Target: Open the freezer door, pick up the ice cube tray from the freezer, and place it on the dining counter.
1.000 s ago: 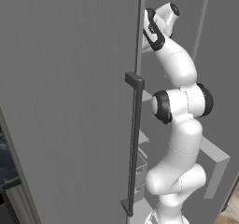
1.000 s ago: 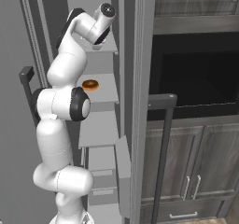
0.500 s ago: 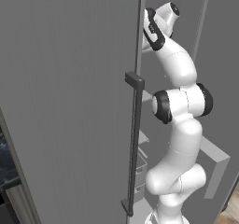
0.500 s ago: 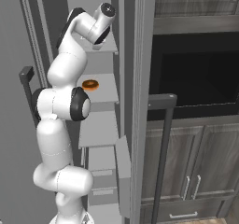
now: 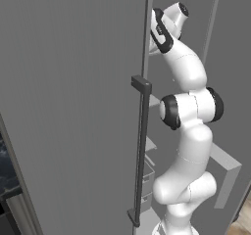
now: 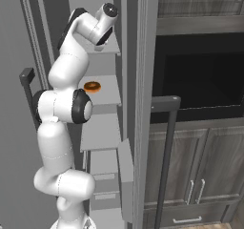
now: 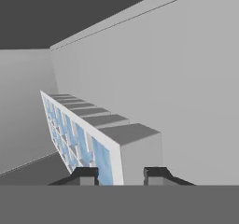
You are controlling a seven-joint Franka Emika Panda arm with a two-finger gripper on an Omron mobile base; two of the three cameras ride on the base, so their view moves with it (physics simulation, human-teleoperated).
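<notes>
door: swung open at left.
change: arm posed as half a second ago, reaching high into the freezer.
gripper: fingers apart, straddling the tray edge.
next: likely closing.

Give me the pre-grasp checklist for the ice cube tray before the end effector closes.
1. Freezer door swung open, clear of the arm: ok.
2. End effector inside the freezer, at an upper shelf: ok.
3. Ice cube tray in front of the end effector, its near end between the two fingertips in the hand view: ok.
4. Jaws open wide enough to straddle the tray: ok.
5. Fingertips already touching the tray: cannot tell.
6. Round brown item on the lower shelf is away from the grasp: ok.
</notes>
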